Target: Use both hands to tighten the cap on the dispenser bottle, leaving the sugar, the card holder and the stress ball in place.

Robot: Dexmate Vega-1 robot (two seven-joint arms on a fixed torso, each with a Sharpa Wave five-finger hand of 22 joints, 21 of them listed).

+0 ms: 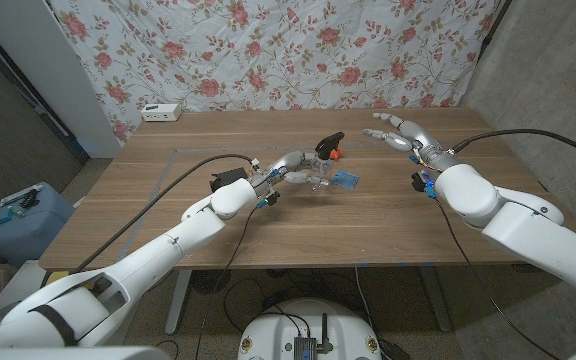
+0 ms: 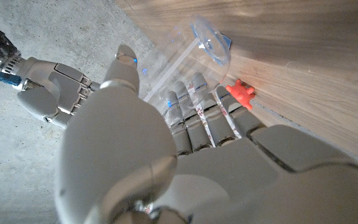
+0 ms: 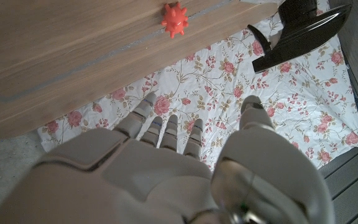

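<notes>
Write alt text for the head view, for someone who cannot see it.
At a wooden table, the robot's left hand holds a clear dispenser bottle with a black trigger top, next to a small orange spiky ball. The right hand hovers open to the right, fingers spread. A floral cloth hangs behind.

No text, label, brand, number or sign is showing legibly in any of the views. The small white box [image 1: 162, 112] sitting at the far edge of the brown wooden table [image 1: 388, 220] is carrying some dark marks on its front, but they are too small to make out. The blue patch [image 1: 345, 179] lying just beside the clear plastic dispenser bottle [image 1: 320, 176], on that table, is showing no readable print. The blue container [image 1: 13, 222] standing on the floor beside the table is bearing no lettering that can be read.
</notes>
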